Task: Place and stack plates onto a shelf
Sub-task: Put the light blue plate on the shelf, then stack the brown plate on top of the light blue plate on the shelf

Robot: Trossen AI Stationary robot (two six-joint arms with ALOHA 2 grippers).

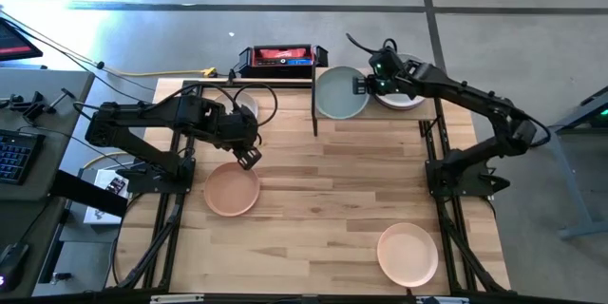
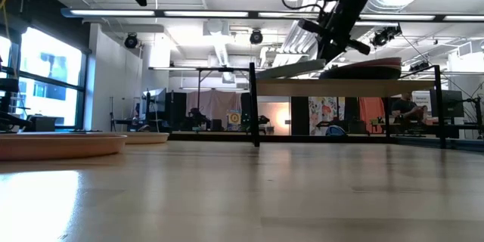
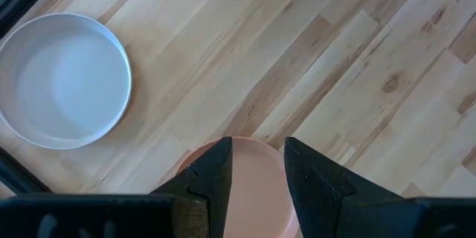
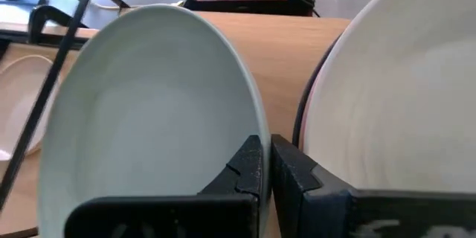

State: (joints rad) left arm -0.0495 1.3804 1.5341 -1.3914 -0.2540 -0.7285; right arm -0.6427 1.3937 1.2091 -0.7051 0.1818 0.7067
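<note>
You had a sage plate (image 1: 340, 92) tilted on the shelf (image 2: 355, 87) beside a white-topped stack (image 1: 404, 95); two peach plates (image 1: 232, 190) (image 1: 408, 253) and a white plate (image 3: 63, 79) lay flat on the table.

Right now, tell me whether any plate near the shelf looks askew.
Yes: the sage green plate sits tilted in the low view, its edge pinched in the right pincer over the shelf, next to the plate stack. It is not yet lying flat. The left pincer hovers over a peach plate.
</note>
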